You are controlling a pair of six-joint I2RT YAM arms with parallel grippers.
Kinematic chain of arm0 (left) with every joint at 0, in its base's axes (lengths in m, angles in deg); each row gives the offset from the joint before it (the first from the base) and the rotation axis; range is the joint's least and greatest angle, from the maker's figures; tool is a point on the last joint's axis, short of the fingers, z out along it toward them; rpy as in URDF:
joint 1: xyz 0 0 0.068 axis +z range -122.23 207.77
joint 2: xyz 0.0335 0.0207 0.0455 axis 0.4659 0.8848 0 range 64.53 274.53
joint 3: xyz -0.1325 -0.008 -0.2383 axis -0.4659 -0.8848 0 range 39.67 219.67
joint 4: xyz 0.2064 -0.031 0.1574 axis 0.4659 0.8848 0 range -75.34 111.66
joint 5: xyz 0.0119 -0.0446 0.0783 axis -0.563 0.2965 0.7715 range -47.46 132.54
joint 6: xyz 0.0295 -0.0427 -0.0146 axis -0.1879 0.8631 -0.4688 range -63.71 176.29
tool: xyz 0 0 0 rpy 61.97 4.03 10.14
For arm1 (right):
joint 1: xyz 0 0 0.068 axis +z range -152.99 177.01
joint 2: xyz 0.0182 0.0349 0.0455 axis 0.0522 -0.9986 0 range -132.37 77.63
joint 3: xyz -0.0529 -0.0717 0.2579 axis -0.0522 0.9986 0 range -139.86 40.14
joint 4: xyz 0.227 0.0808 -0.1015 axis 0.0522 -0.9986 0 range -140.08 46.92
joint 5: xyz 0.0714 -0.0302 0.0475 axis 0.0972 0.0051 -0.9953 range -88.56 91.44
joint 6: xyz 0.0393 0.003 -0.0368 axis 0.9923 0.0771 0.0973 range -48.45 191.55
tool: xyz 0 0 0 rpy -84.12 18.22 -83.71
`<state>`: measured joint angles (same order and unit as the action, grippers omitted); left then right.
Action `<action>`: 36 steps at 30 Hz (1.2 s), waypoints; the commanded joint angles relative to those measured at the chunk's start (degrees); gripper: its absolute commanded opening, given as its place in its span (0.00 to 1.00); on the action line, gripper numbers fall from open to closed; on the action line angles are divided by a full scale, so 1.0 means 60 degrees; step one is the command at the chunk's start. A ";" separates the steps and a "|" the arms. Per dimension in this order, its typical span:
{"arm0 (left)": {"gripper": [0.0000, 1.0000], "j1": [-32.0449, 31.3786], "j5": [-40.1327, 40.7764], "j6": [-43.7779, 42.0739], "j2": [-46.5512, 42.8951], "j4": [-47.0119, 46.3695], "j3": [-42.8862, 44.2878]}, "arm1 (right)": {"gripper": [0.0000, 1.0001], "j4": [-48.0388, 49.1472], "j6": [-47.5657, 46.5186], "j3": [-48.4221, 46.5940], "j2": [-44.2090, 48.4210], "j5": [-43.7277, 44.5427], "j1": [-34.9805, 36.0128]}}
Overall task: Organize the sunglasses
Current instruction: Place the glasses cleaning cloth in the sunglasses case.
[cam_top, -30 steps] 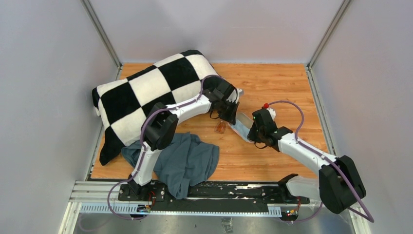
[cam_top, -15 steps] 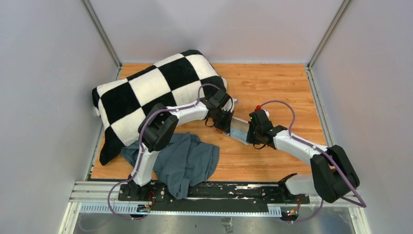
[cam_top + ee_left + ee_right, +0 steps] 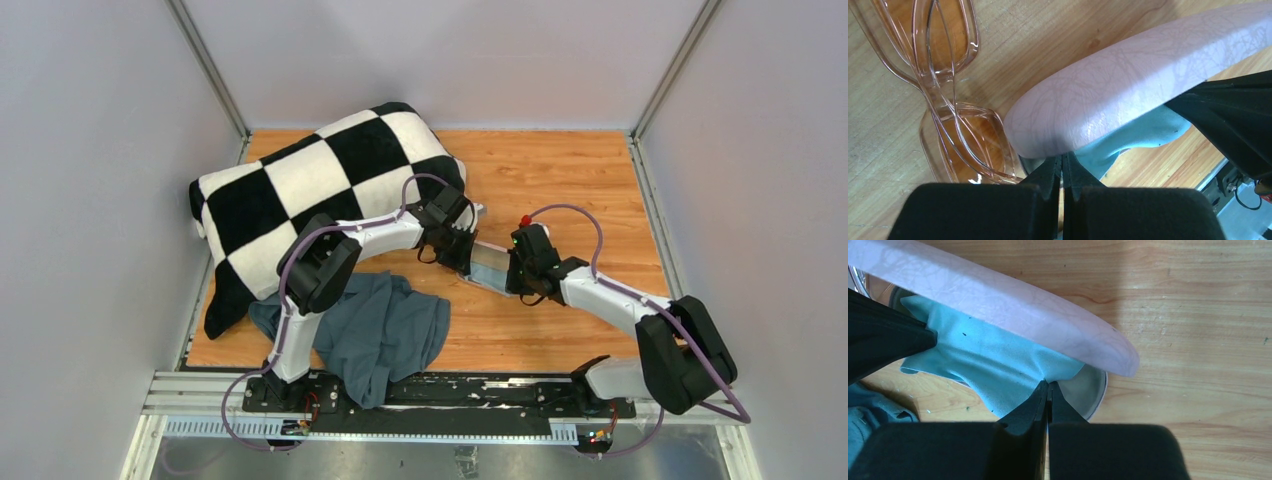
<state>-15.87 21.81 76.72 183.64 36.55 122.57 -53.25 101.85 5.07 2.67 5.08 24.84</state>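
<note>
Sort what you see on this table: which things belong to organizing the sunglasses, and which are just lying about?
Belong to the job: sunglasses, pink case, light-blue cloth tucked in the case.
Just lying about: black-and-white checked cushion, grey-blue garment.

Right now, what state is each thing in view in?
sunglasses: folded, lying beside the case, not in it.
pink glasses case: lid open, cloth between its halves.
light-blue cloth: pinched at two ends, spilling out of the case.
left gripper: shut on the light-blue cloth.
right gripper: shut on the light-blue cloth.
</note>
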 commanded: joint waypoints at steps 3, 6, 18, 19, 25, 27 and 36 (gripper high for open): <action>0.00 0.0051 0.0431 -0.0064 -0.0310 0.0064 -0.0161 | 0.00 -0.0105 -0.0592 -0.0010 0.0187 0.0703 -0.0160; 0.00 0.0051 0.0438 -0.0064 -0.0338 0.0031 -0.0195 | 0.00 0.0178 -0.0800 0.0085 0.0154 0.0721 -0.0159; 0.00 0.0051 0.0681 -0.0225 -0.0269 0.0207 -0.0106 | 0.00 0.0630 -0.1209 0.0118 -0.0351 0.0797 -0.0164; 0.00 0.0051 0.0690 -0.0225 -0.0256 0.0225 -0.0101 | 0.00 0.0670 -0.1194 0.0138 -0.0410 0.0715 -0.0157; 0.00 0.0051 0.0992 -0.0269 -0.0352 0.0301 -0.0144 | 0.00 0.0686 -0.1010 0.0366 -0.0306 0.0420 -0.0144; 0.00 0.0051 0.1111 -0.0284 -0.0416 0.0295 -0.0182 | 0.00 0.0639 -0.0960 0.0441 -0.0205 0.0353 -0.0144; 0.16 0.0051 0.1146 -0.0147 -0.0472 0.0237 -0.0253 | 0.12 0.0392 -0.0788 0.0626 0.0155 0.0185 -0.0156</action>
<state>-15.93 25.96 76.50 182.57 35.98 122.13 -47.18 96.87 7.03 1.97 4.82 24.84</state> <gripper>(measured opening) 0.094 0.065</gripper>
